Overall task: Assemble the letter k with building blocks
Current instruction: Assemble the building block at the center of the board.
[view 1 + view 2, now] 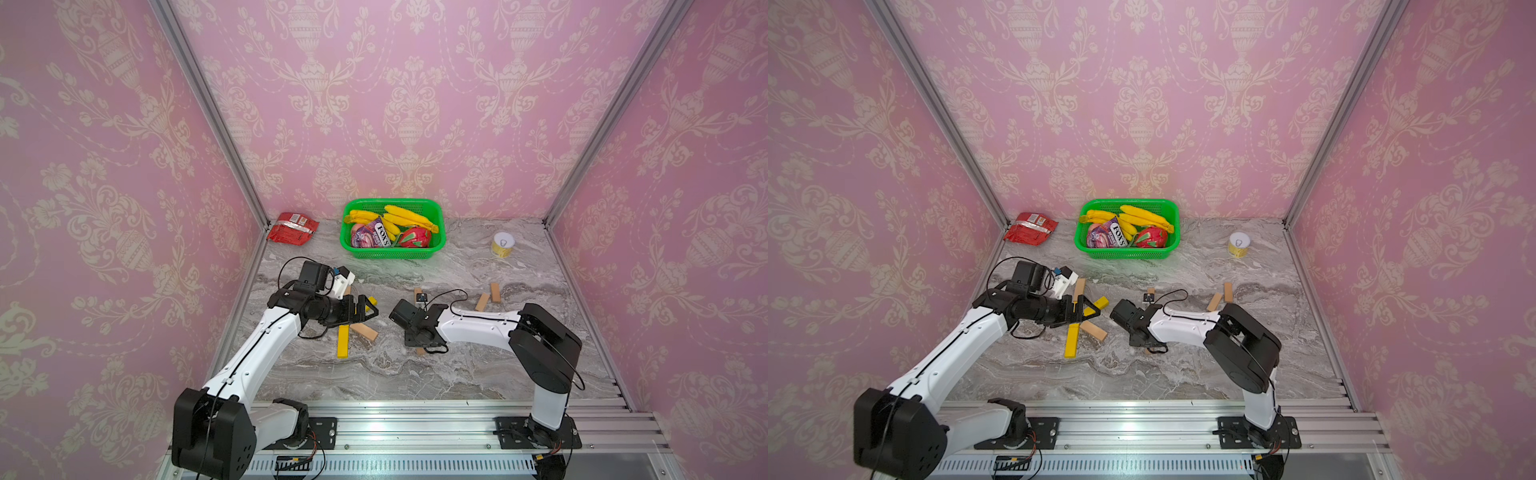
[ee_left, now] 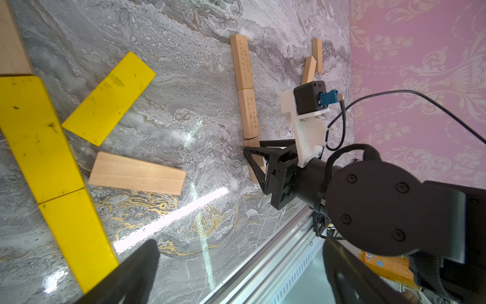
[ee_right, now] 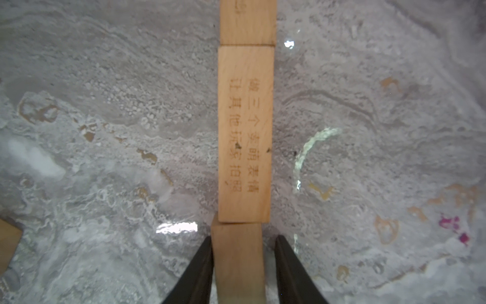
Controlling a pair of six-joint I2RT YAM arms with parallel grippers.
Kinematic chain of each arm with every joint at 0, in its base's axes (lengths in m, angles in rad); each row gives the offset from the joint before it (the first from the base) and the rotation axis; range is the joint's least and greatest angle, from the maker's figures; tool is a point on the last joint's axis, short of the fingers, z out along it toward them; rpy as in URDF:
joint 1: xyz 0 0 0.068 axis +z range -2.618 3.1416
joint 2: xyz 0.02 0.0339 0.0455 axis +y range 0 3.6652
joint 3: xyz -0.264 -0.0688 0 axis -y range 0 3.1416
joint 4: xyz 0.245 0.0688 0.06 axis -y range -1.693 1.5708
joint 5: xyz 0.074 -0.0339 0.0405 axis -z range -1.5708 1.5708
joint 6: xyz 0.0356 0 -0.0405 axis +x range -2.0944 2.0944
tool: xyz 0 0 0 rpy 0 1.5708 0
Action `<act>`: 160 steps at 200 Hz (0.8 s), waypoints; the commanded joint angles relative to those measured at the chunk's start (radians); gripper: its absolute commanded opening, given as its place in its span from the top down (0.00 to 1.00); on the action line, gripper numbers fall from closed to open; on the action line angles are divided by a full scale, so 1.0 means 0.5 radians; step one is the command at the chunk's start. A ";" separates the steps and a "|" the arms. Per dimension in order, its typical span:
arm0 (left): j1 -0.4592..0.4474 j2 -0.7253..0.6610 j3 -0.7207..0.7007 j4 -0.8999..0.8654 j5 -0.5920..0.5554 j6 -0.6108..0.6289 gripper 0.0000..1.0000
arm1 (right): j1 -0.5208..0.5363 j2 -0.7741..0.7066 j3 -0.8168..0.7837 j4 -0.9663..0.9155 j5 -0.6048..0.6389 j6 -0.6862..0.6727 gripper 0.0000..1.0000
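A glossy marble-look table [image 1: 457, 365] bears matt engraved wood blocks [image 3: 244, 131], scuffed painted yellow blocks [image 2: 39, 136] and a plastic mesh basket [image 1: 386, 252].

You have three yellow blocks [image 2: 39, 136] and seven wooden blocks [image 2: 138, 173] on the tabletop [image 1: 457, 374], ten in all. Looking toward twelve o'clock you can count one green basket [image 1: 386, 254], with one red packet [image 1: 292, 227] at eleven o'clock and one small can [image 1: 503, 244] at one o'clock. Inside the basket you get one candy pouch [image 1: 381, 237] and one red fruit [image 1: 415, 237]; the bananas [image 1: 409, 216] overlap too much to count.
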 commanded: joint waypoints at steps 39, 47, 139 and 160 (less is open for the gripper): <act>0.020 -0.011 -0.034 -0.003 0.041 -0.023 0.01 | -0.036 0.101 -0.120 -0.135 -0.022 0.029 0.54; 0.022 -0.010 -0.034 -0.004 0.040 -0.025 0.01 | -0.035 0.106 -0.117 -0.132 -0.022 0.025 0.55; 0.022 -0.014 -0.034 -0.006 0.043 -0.023 0.01 | -0.038 0.106 -0.119 -0.140 -0.018 0.028 0.55; 0.021 -0.016 -0.034 -0.003 0.043 -0.022 0.01 | -0.037 0.095 -0.125 -0.143 -0.007 0.025 0.54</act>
